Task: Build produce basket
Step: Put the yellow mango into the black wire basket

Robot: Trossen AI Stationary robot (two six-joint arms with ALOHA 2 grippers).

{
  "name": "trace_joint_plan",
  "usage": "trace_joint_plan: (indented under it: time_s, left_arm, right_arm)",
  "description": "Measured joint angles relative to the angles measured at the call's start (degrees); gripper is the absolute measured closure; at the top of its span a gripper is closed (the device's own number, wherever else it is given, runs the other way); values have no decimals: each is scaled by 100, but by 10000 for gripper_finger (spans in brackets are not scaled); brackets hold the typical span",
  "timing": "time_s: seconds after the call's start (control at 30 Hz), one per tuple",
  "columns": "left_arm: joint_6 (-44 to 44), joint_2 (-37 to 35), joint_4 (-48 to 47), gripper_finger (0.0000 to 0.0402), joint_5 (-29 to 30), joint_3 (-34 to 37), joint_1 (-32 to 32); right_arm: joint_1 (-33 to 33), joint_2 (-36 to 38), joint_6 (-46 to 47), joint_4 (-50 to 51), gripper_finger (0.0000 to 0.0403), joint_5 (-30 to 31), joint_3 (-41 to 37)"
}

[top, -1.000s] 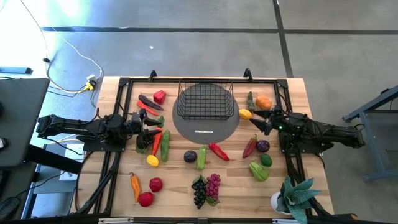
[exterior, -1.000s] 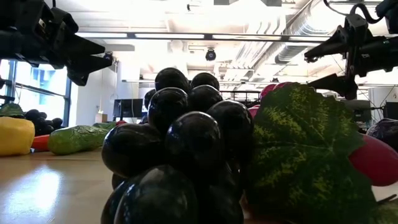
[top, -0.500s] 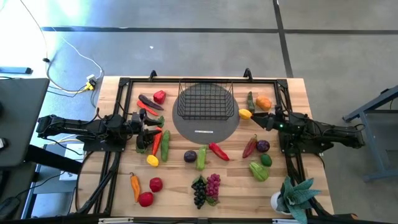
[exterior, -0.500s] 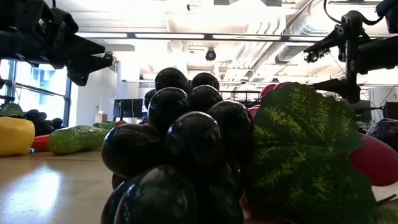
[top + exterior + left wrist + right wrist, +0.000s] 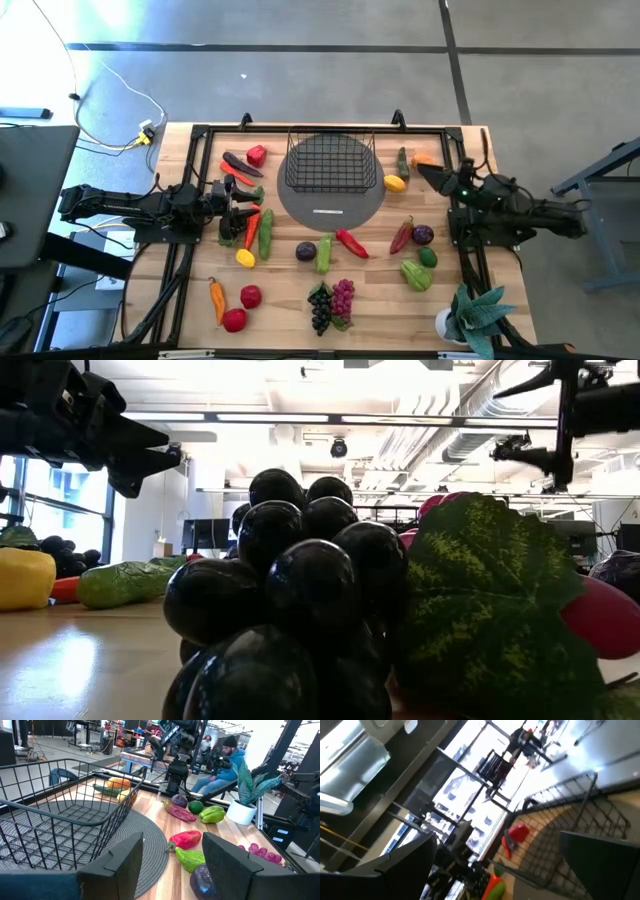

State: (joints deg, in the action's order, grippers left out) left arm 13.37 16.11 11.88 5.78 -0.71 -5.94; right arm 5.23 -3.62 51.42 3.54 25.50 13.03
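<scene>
High view shows the one real change: the right gripper (image 5: 432,176) has swung away from the yellow lemon (image 5: 394,183) toward the far right part of the desk (image 5: 290,300), and it now sits over the orange pepper (image 5: 424,160), the lower edge of which it hides, with the green cucumber (image 5: 402,162) just beside; low view agrees, since the right gripper (image 5: 525,415) has risen to the top corner of that picture; its jaws stand wide and released, with nothing between them, so no grasp has been made; right wrist view is tilted up at windows and ceiling, with the basket (image 5: 570,815) and a red pepper (image 5: 519,832) at its lower side, which suggests the arm is still re-aiming rather than descending.

The left gripper (image 5: 240,208) has not moved; it hovers over the near-left produce, beside a second green cucumber (image 5: 265,232), its fingers (image 5: 125,862) partly apart and empty, looking toward the basket (image 5: 65,820).

The basket (image 5: 331,160) sits on the grey round disc (image 5: 330,205) at the far middle of the desk, and no produce is visible inside it; every fruit and vegetable lies outside, including the dark grapes (image 5: 290,600) near the front edge.

My reading: the task has barely begun; the right arm is rising and drawing back, and a descent and closing are still needed.
</scene>
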Motion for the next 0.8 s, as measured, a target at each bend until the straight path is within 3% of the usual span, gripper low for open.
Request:
trace_joint_plan:
  time_s: [0.3, 0.67, 0.8]
  left_arm:
    - [73, -1, 0, 206, -17, 0, -1]
    - [1705, -1, 0, 206, 97, -1, 1]
    - [1939, 1, 0, 206, 107, 0, -1]
  right_arm:
    - [0, -945, 17, 1782, 4, 354, 1556]
    - [2, -2683, 499, 4012, 4, 486, 3357]
    - [2, -3310, 574, 4749, 4, 487, 3818]
